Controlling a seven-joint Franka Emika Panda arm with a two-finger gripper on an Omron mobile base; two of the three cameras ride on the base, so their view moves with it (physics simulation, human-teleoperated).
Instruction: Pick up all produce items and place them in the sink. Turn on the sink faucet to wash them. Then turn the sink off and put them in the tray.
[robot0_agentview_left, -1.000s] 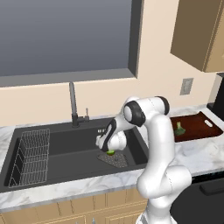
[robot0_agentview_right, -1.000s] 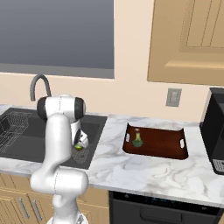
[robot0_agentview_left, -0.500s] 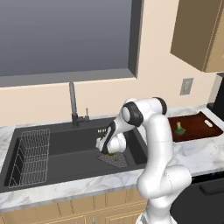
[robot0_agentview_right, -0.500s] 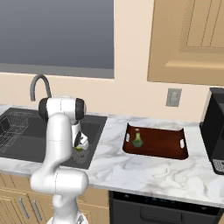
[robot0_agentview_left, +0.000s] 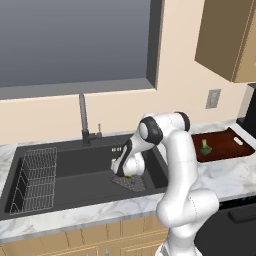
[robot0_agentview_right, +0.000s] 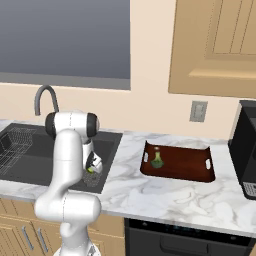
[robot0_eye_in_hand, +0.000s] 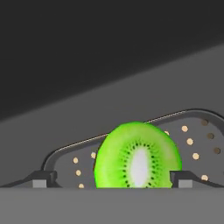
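open hand (robot0_eye_in_hand: 113, 178) astride kiwi half (robot0_eye_in_hand: 138, 156), apparently on drain mesh (robot0_eye_in_hand: 192, 133)

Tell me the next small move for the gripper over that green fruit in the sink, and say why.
Probably lower the open jaws further over the kiwi. In the hand view the gripper is open with a fingertip on either side of the fruit, which sits on the drain mesh in the sink. The broccoli already lies in the tray, so this one seems next to go.

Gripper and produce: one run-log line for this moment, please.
gripper: open, straddling kiwi half | kiwi: on sink drain mesh | broccoli: in tray
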